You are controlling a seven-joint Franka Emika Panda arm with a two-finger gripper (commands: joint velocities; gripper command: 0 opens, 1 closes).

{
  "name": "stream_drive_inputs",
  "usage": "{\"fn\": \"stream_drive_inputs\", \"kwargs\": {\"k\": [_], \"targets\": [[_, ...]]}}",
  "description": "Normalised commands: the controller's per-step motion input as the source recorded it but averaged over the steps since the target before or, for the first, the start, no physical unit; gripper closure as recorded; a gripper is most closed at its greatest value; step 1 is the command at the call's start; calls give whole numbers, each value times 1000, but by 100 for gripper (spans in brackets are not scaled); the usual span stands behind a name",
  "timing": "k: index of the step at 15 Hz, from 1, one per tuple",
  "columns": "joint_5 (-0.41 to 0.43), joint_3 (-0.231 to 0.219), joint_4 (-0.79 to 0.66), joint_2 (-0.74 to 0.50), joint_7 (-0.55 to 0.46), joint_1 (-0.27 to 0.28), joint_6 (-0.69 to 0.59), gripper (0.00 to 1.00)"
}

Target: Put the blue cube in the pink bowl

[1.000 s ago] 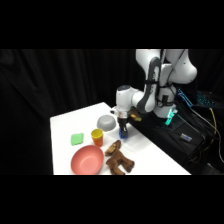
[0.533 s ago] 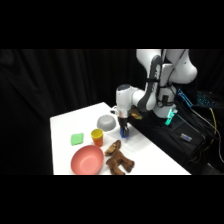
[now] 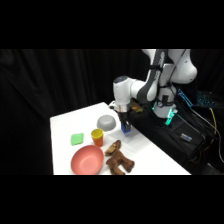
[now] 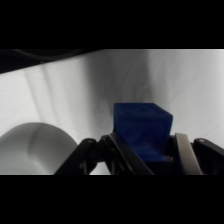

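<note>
Both end effector (image 4: 142, 162) fingers clamp the blue cube (image 4: 141, 131).

No legible text, label, brand or number anywhere.

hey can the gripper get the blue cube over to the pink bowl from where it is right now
Probably yes. The gripper looks shut on the blue cube. The orange cup and brown toy stand near the way to the pink bowl, so carry it high.

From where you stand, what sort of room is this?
Probably a robotics lab set up for testing. A white robot arm reaches over a white table, black curtains hang behind, and loose cables and electronics sit beside the arm's base.
</note>
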Motion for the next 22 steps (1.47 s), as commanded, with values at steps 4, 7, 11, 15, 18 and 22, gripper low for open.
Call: {"fn": "stream_drive_inputs", "kwargs": {"k": [4, 7, 11, 15, 18, 22], "targets": [[-207, 47, 8, -358, -53, -78, -357, 72], [-204, 74, -27, -386, -27, -85, -309, 72], [-152, 114, 24, -347, -54, -78, -310, 72], [-107, 127, 176, -175, -86, -52, -290, 72], [-66, 81, 304, 3, -160, -46, -238, 72], [-38, 44, 360, 93, -192, -53, -217, 72]]}}
